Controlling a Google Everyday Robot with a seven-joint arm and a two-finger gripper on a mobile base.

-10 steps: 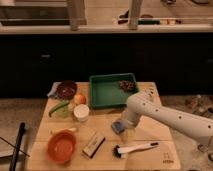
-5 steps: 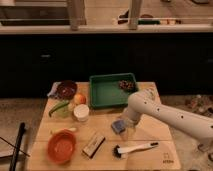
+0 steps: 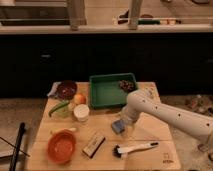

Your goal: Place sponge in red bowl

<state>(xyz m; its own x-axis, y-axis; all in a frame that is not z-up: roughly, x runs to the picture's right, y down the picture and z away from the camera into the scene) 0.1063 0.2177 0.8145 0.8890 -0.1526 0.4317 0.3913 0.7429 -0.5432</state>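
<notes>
The blue-grey sponge (image 3: pixel 117 126) sits on the wooden table (image 3: pixel 150 131), right of centre and in front of the green tray. My gripper (image 3: pixel 125 124) is at the end of the white arm, right at the sponge's right side and touching it. The arm's end hides part of the sponge. The orange-red bowl (image 3: pixel 61 146) stands empty at the table's front left, well to the left of the sponge and the gripper.
A tan block with a dark stripe (image 3: pixel 93 144) lies between the sponge and the red bowl. A white-handled brush (image 3: pixel 134 148) lies in front of the gripper. A green tray (image 3: pixel 112 90), a maroon bowl (image 3: pixel 66 89), an apple (image 3: pixel 79 98) and a white cup (image 3: pixel 81 113) stand behind.
The arm's end has shifted very slightly to the left. Nothing else has moved.
</notes>
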